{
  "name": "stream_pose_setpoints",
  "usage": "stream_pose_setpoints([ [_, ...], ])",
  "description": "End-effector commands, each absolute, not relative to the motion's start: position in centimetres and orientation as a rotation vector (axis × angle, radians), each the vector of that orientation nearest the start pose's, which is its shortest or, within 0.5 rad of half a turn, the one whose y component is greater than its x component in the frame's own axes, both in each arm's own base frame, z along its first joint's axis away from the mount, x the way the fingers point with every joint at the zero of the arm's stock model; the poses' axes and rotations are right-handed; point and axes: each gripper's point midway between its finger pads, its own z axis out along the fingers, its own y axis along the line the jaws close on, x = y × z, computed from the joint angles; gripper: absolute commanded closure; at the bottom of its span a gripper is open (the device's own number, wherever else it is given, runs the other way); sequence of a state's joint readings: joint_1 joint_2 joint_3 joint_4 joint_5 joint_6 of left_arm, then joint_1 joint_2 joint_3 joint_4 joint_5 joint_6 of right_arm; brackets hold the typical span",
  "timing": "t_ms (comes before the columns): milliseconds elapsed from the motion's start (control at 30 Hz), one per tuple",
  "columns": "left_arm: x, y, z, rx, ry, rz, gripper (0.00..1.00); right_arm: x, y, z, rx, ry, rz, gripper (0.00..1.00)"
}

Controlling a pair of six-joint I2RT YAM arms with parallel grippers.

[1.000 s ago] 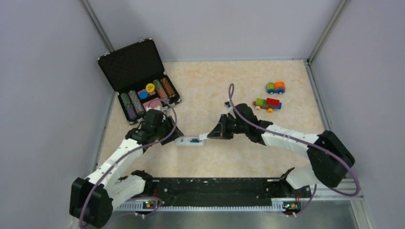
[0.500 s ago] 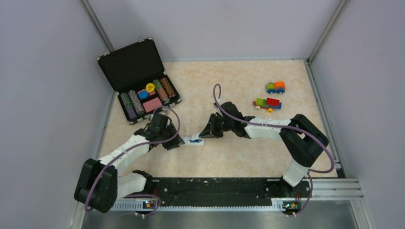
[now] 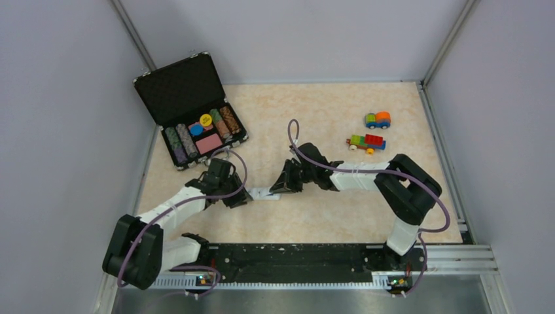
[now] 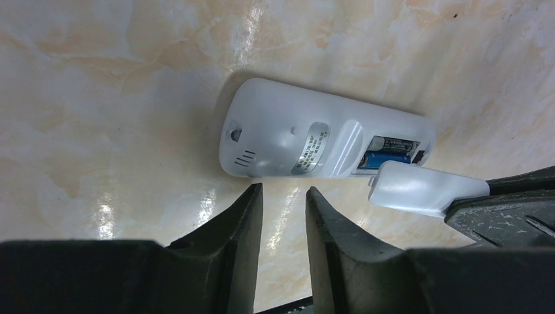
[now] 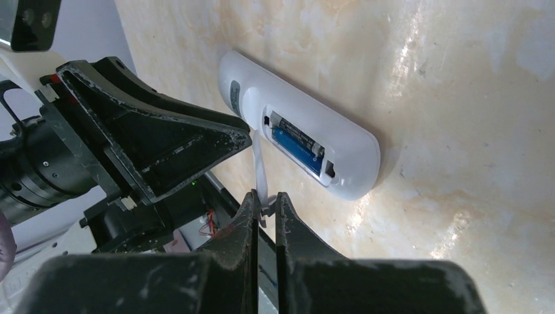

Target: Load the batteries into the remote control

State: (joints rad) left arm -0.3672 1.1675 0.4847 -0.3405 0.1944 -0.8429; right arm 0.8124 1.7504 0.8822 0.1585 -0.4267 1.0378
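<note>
**A:** What lines the near edge?

**B:** A black metal rail [image 3: 288,255] at 6 o'clock, carrying both arm bases. From it the beige marbled tabletop [image 3: 314,222] runs out bare as far as the grippers.

**A:** And the claws?

**B:** The left gripper [image 4: 283,190] has its two black fingers a little apart. Only tabletop shows between them, so it grips nothing. At its 3 o'clock, the right gripper [image 5: 264,199] is pinched tight on a thin white plastic battery cover [image 4: 425,190].

**A:** Where is the handset?

**B:** The white flat plastic remote control [image 3: 265,193] lies back side up on the tabletop between the two grippers, just beyond the left fingertips. Seen from overhead, its long axis runs from 9 to 3 o'clock, with the open battery bay toward 3. Two slim batteries [image 5: 298,140] lie side by side in the bay, one blue and one greyish. The cover hangs just beside the bay, not seated, and it is unclear whether it touches the remote.

**A:** Is there room farther out?

**B:** There is open tabletop toward 12 o'clock. An open black hard case of coloured chips [image 3: 196,114] sits at 10 o'clock, near the left wall. At 2 o'clock stand an orange-and-blue toy block car [image 3: 377,120] and a longer green-and-red toy block car [image 3: 366,142], both well apart from the remote. Pale grey walls [image 3: 294,39] close the table at 9, 12 and 3 o'clock.
</note>
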Motion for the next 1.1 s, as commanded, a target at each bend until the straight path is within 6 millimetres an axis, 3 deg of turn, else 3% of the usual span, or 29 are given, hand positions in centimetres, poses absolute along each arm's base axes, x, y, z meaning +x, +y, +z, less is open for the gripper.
stream_pose_setpoints([
  [0, 21.6, -15.1, 3.5, -0.547, 2.630, -0.679, 0.65, 22.6, 40.0, 8.2, 0.017, 2.568, 1.365, 1.00],
  [433, 22.7, -15.5, 5.3, -0.527, 2.576, -0.704, 0.66, 23.5, 39.3, 6.5, 0.105, 2.554, 1.284, 1.00],
  [733, 23.8, -15.9, 6.5, -0.525, 2.535, -0.730, 0.67, 22.5, 39.2, 5.4, 0.103, 2.582, 1.275, 1.00],
  [1067, 24.8, -16.6, 6.4, -0.530, 2.529, -0.759, 0.66, 21.9, 38.6, 4.4, 0.098, 2.601, 1.226, 1.00],
])
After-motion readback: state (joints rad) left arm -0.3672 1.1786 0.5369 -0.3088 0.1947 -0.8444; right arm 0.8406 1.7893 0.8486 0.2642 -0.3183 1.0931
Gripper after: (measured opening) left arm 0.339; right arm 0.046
